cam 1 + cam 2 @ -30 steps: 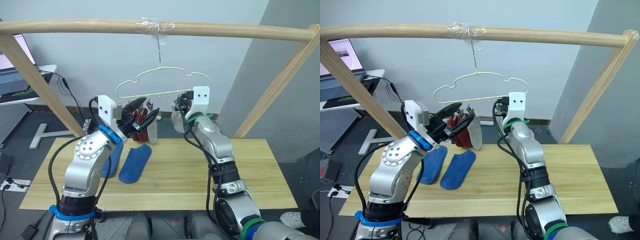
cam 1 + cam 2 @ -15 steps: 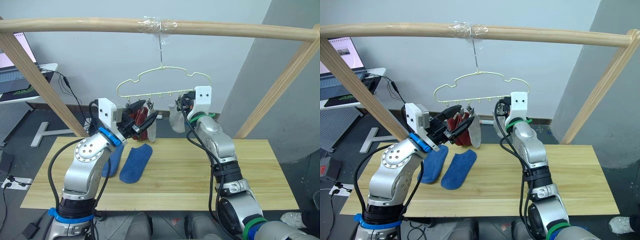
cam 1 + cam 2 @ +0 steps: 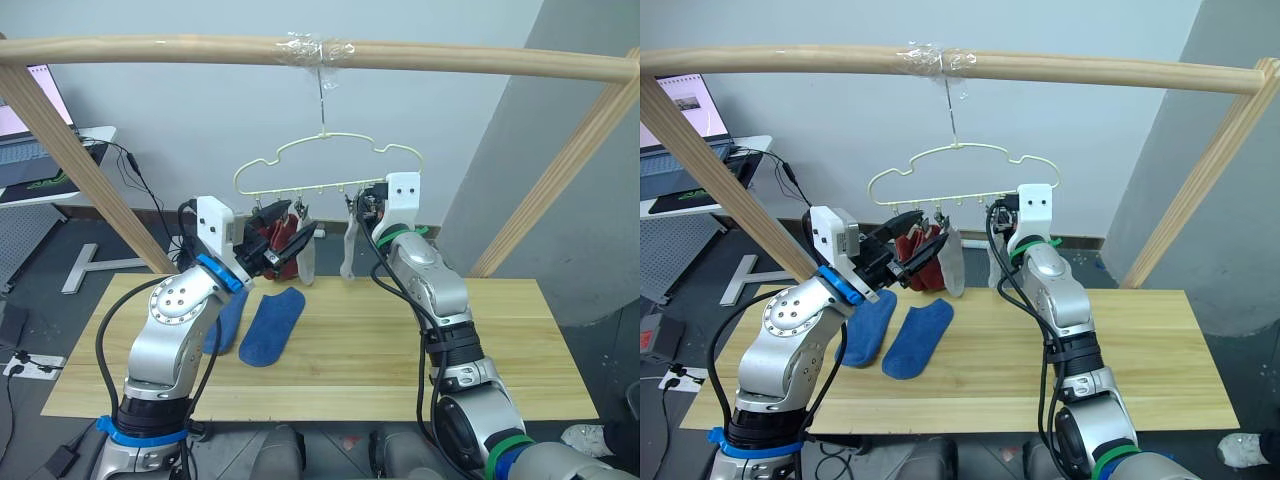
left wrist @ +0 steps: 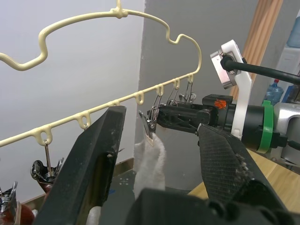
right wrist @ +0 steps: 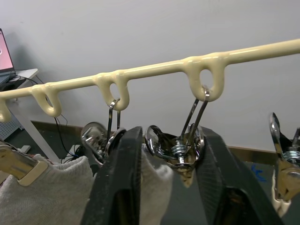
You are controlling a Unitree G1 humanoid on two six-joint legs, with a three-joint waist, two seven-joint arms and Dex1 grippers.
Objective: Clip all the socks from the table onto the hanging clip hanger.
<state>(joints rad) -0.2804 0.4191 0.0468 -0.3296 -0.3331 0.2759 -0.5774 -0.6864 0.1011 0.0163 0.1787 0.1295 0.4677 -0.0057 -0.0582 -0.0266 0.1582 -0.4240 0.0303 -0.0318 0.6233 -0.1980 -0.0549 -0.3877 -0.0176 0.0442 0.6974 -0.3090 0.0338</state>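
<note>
Left wrist view: spread fingers framing the clip hanger

The left gripper (image 4: 159,154) has its two black fingers (image 4: 96,164) wide apart. Between them hangs a light grey sock (image 4: 150,164) from a metal clip (image 4: 149,127) on the pale yellow clip hanger (image 4: 117,101). The right gripper (image 4: 157,114) reaches in beside that clip; a rust red sock (image 4: 11,214) shows at the edge.

Both arms are showing silver-grey metal shells with black cables running along them. The left arm (image 3: 175,330) is wearing blue bands at wrist and base; the right arm (image 3: 430,285) is wearing green bands. Each wrist is carrying a white camera bracket (image 3: 403,190), and each pincer's fingers (image 4: 96,164) are showing black.
</note>
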